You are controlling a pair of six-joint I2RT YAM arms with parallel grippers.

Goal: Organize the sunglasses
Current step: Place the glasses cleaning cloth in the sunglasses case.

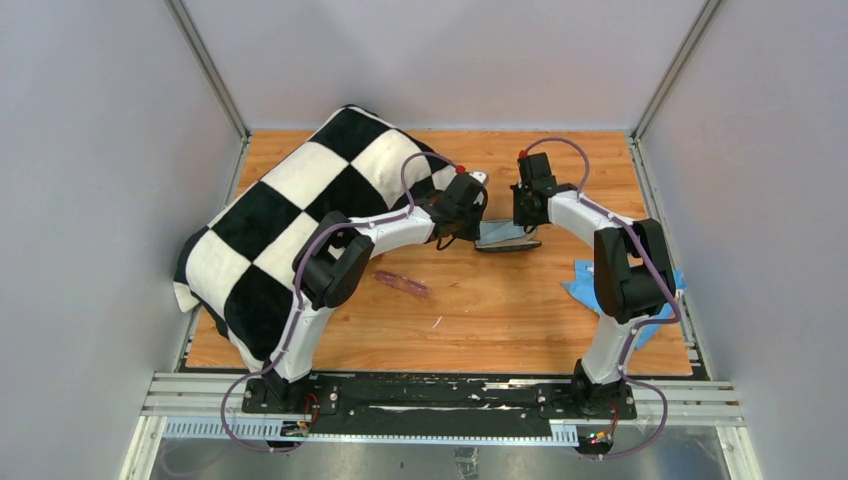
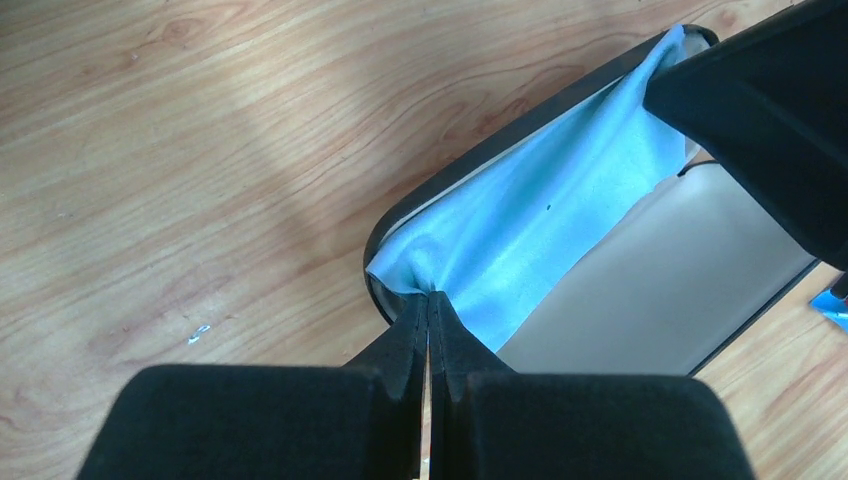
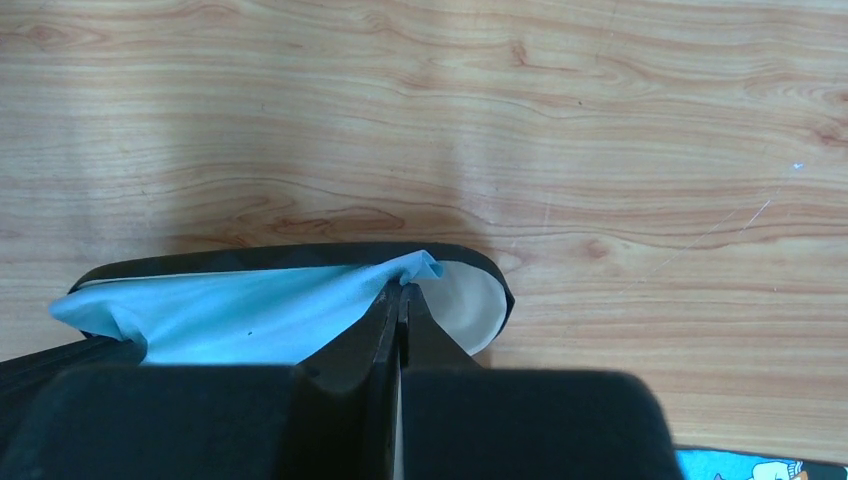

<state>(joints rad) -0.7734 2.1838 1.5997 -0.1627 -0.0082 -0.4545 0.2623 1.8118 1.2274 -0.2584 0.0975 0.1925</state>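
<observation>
The sunglasses (image 1: 401, 284) lie loose left of centre, nearer the near edge. Beyond, mid-table, the left gripper (image 2: 430, 297) and right gripper (image 3: 403, 290) — both pinched tight — each grip an end of the light blue cloth (image 2: 540, 215) draped in the open case (image 2: 660, 290).

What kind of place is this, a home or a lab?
Most likely a robotics lab test cell: plain grey panel walls on metal frame posts enclose a wooden table, with the left arm and right arm bolted to a rail at its near edge.
</observation>
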